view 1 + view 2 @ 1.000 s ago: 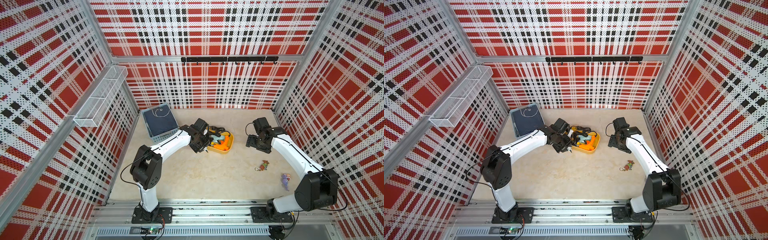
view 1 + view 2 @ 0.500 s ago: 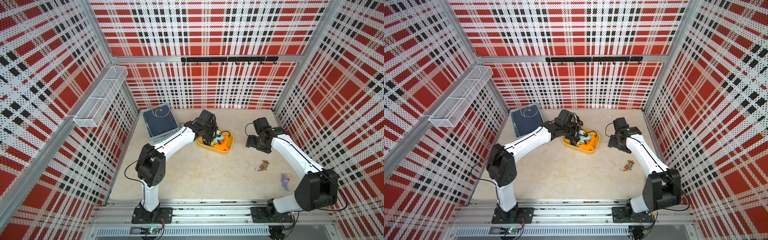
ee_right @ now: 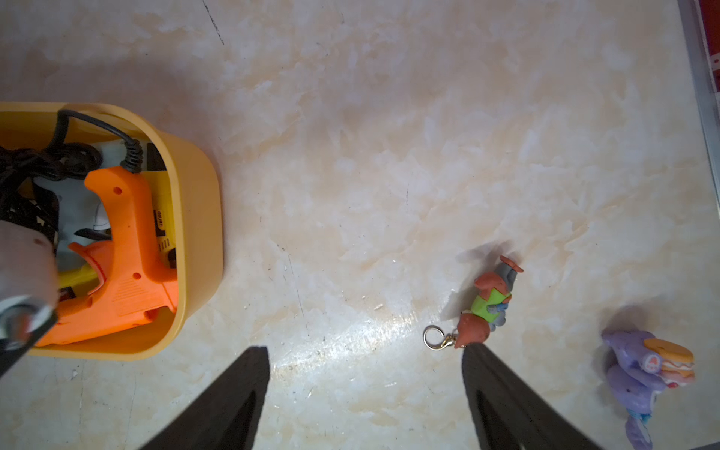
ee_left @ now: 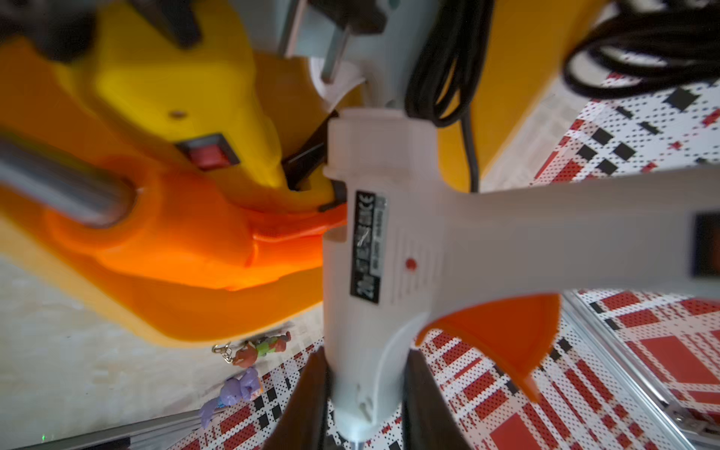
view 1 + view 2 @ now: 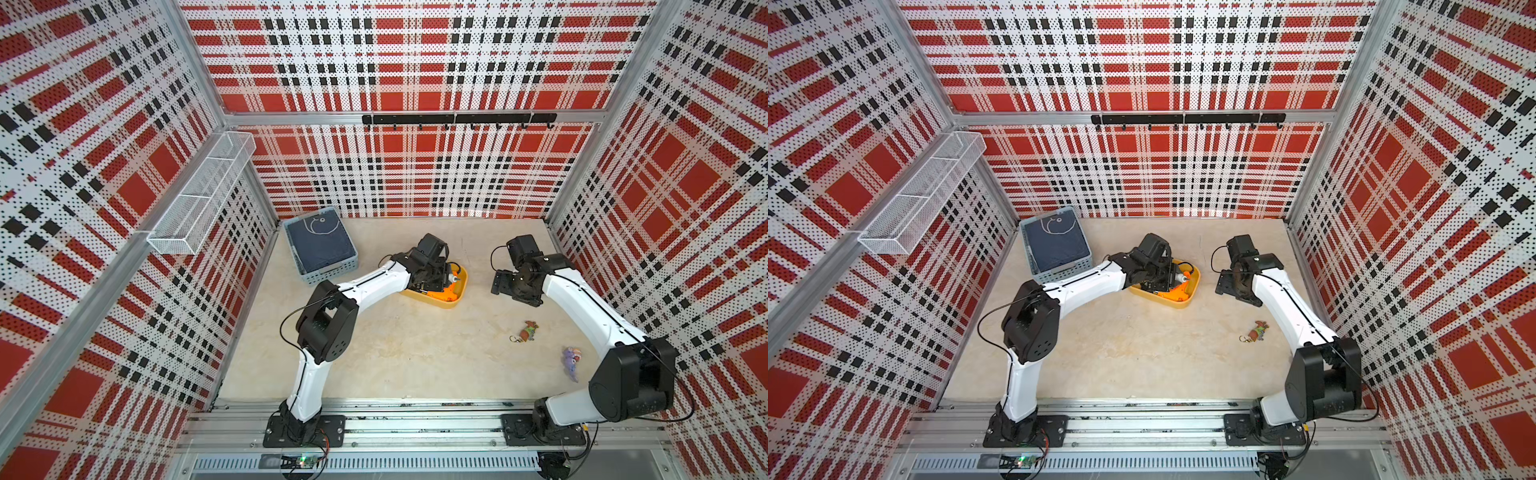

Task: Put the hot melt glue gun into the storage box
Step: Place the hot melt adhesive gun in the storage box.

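A: Two arms are out over the table (image 5: pixel 415 365), and the left gripper (image 4: pixel 364 362) sits above the storage box (image 5: pixel 444 302), the one yellow tub near the middle.
B: And it's loaded! Its two dark fingers (image 4: pixel 307 393) are clamped on the nozzle end of the white hot melt glue gun (image 4: pixel 382 241), with one orange trigger jutting out sideways.
A: Where exactly is that gun?
B: It's held over the tub's contents, inside the tub's outline in both top views. Whether it touches anything below, nobody can tell.
A: Count the tub.
B: One orange glue gun (image 3: pixel 124 269) on top, one yellow glue gun (image 3: pixel 161 218) under it, one pale grey body (image 3: pixel 78 202) behind, and one tangle of black cord (image 3: pixel 35 163).
A: And the right gripper (image 3: pixel 366 350)?
B: Its fingers are spread wide with nothing between them, above bare table beside the tub.
A: Any strays?
B: Two small toys lie near each other, well apart from the tub: one keychain figure (image 3: pixel 493 300) and one purple figure (image 3: pixel 643 374).
A: Plus one blue basket (image 5: pixel 328 274) in the back corner and one wire rack (image 5: pixel 199 195) on the side wall.
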Motion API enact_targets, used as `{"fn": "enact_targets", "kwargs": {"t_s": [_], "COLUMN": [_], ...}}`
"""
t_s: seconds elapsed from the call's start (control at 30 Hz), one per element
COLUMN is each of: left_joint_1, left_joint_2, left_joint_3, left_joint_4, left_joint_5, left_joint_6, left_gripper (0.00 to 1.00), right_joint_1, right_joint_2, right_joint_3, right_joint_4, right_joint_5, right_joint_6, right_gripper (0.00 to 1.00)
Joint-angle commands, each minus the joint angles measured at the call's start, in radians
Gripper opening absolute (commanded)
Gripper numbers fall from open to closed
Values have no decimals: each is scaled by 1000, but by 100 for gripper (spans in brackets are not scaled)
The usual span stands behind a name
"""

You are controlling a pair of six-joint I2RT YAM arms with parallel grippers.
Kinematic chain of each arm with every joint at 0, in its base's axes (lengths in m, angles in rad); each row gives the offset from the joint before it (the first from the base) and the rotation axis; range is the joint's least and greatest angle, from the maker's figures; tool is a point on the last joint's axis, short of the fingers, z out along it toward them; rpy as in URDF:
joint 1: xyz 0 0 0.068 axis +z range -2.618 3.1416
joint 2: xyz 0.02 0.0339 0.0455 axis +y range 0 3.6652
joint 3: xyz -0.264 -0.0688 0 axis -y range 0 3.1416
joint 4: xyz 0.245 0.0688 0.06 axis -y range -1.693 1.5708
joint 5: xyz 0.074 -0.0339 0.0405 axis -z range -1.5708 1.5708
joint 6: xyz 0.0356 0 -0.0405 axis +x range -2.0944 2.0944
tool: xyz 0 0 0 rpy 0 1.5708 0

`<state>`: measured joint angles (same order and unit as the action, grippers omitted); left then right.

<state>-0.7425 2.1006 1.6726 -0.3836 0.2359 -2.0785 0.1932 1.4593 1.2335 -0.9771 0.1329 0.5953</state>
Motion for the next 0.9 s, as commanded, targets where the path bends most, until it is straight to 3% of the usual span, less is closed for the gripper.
{"fn": "enact_targets", "kwargs": {"t_s": [0.0, 0.23, 0.3, 0.4, 0.47, 0.5, 0.53, 0.87], "left_joint_1": [-18, -12, -5, 11, 20, 25, 31, 69], "left_joint_2": [43, 31, 30, 21, 5, -2, -11, -94], "left_joint_3": [19, -39, -34, -11, -8, -3, 2, 66], "left_joint_4": [40, 56, 54, 48, 48, 48, 47, 48], "left_joint_5": [52, 70, 74, 69, 62, 56, 47, 23], "left_joint_6": [-148, -132, -96, -48, -27, -12, 2, 109], "left_gripper": [0, 0, 15, 46, 54, 71, 77, 97], "right_joint_1": [-12, -17, -18, -18, -18, -18, -18, -8], "right_joint_2": [6, -11, -13, -13, -11, -11, -11, 42], "right_joint_3": [14, 1, 1, 7, 16, 22, 28, 172], "right_joint_4": [7, 5, 2, -3, -11, -12, -14, -21], "right_joint_5": [-9, -13, -12, -13, -19, -25, -33, -118], "right_joint_6": [-5, -2, -2, -6, -8, -10, -9, -24], "right_gripper": [85, 86, 87, 91, 92, 92, 93, 95]}}
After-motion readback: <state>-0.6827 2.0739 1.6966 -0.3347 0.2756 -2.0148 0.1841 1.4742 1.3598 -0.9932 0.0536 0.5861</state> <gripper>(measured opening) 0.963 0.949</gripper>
